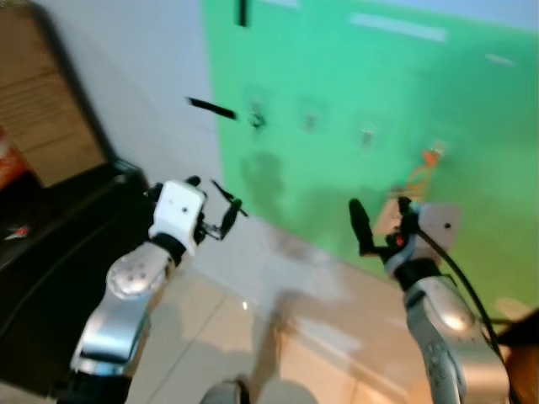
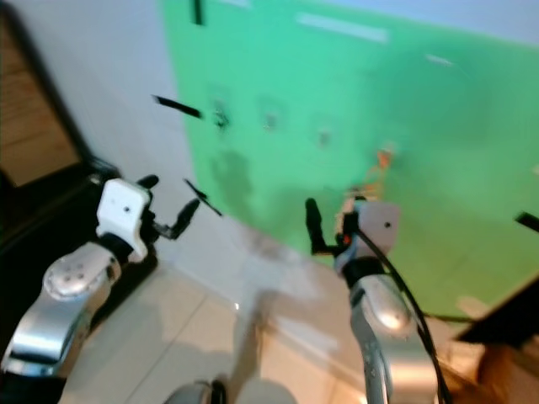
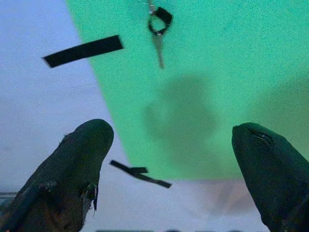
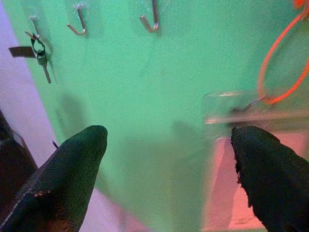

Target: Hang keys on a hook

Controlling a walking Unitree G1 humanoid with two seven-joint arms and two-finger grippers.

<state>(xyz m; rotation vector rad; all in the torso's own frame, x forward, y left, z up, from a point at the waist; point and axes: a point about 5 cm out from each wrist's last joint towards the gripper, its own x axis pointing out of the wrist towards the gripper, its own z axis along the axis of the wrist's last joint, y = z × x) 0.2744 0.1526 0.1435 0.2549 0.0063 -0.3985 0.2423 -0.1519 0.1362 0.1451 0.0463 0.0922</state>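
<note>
Although both pincers stand apart and empty, we find the keys already hanging upright on the leftmost hook of the green wall. They lie ahead of and above the left pincer, the nearer one; the right pincer faces bare hooks.

Keys: one silver key on a dark ring with a black tag, hanging straight down from the leftmost hook on the green wall panel. Two bare metal hooks follow to its right, spaced apart in a row.
</note>
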